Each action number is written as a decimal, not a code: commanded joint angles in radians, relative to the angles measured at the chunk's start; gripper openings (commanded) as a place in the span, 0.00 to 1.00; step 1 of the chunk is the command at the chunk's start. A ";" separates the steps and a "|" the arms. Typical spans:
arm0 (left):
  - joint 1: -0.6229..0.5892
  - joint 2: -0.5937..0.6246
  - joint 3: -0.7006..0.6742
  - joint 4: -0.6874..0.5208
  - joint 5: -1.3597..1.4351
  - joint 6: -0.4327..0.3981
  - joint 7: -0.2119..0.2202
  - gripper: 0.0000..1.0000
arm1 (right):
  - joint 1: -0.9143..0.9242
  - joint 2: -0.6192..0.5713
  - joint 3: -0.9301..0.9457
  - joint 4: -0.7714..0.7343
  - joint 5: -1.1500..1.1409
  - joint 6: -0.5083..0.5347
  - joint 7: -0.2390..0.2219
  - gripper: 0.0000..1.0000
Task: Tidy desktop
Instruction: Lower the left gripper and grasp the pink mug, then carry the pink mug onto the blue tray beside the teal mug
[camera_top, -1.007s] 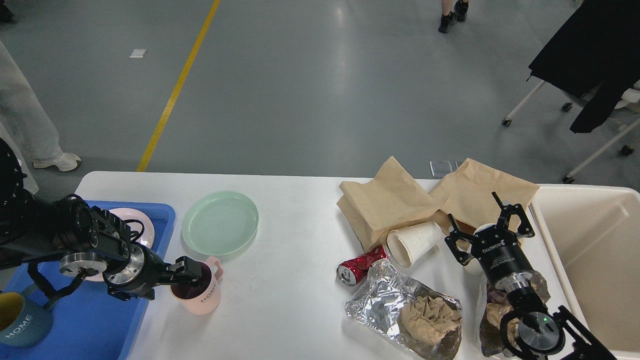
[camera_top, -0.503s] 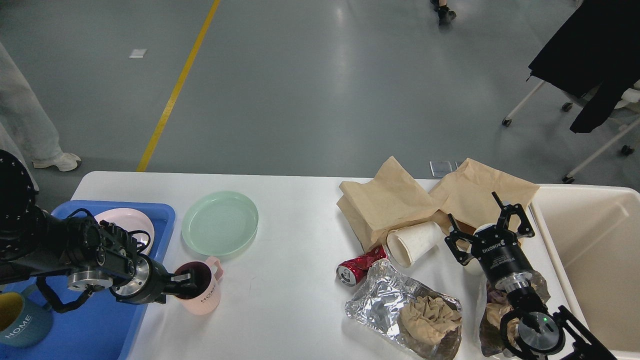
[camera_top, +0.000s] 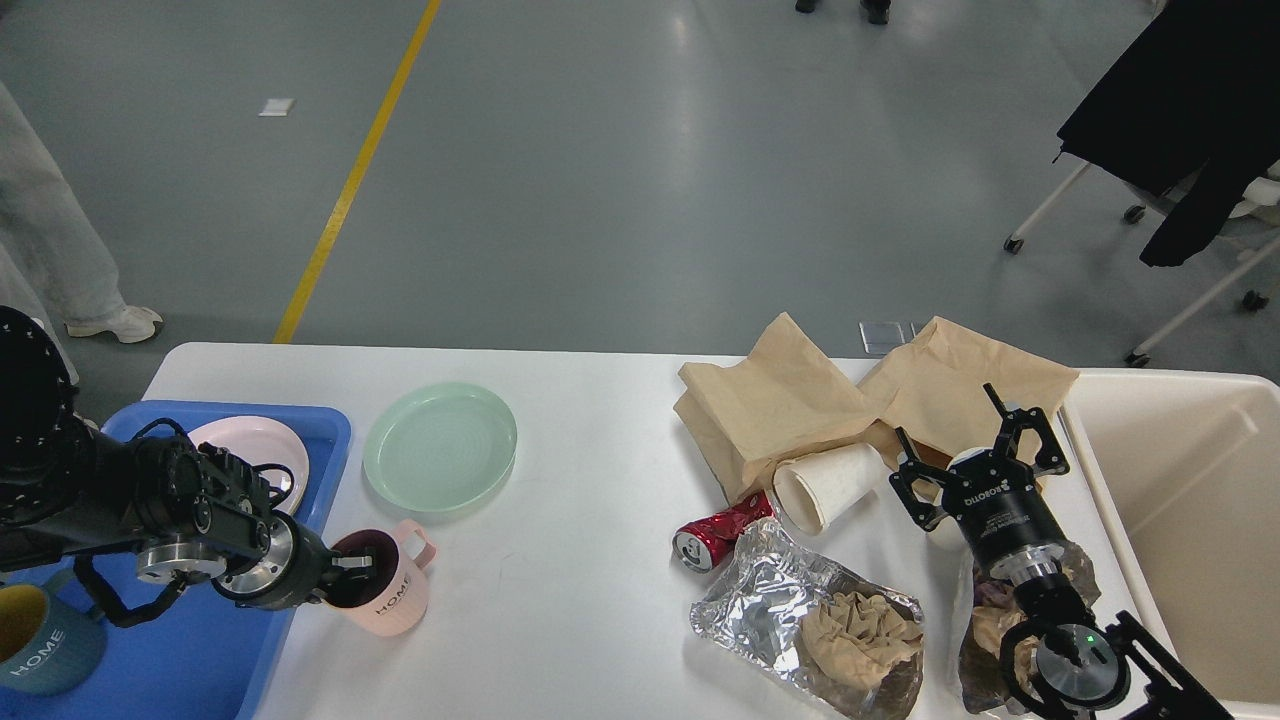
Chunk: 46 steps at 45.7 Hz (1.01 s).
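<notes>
1. The left claw (camera_top: 345, 578) is seen pinching the rim of the pink mug (camera_top: 385, 590) — one finger inside the mouth, one outside, on the side nearest the blue tray (camera_top: 215, 660).
2. The mug appears tipped a little toward the claw, its handle pointing away; a firm, level hold is called for so it does not swing on the rim.
3. A lift clear of the tray's wall is judged the next need, then a short carry over the blue tray, where a pink plate (camera_top: 262, 445) and a teal mug (camera_top: 40, 640) are already kept — bare floor should be picked between them.
4. The green plate (camera_top: 440, 445) lies just beyond on the bench (camera_top: 580, 560); it should not be clipped by the arm.
5. The right claw (camera_top: 975, 450) is held spread and empty above the paper bags (camera_top: 800, 400), white cup (camera_top: 825, 485), red can (camera_top: 715, 535) and foil (camera_top: 780, 600), beside the cream bin (camera_top: 1180, 480).
6. The bench is judged far from tidy.
</notes>
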 joint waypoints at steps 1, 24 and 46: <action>-0.006 -0.001 -0.019 -0.002 0.000 -0.010 -0.001 0.00 | 0.000 0.000 0.000 0.000 0.000 0.000 0.000 1.00; -0.107 0.024 0.012 -0.045 0.000 -0.094 -0.004 0.00 | 0.000 0.000 0.000 0.000 0.000 0.000 0.000 1.00; -0.655 0.050 0.223 -0.428 0.032 -0.211 -0.001 0.00 | 0.000 0.000 0.000 -0.001 0.000 0.000 0.000 1.00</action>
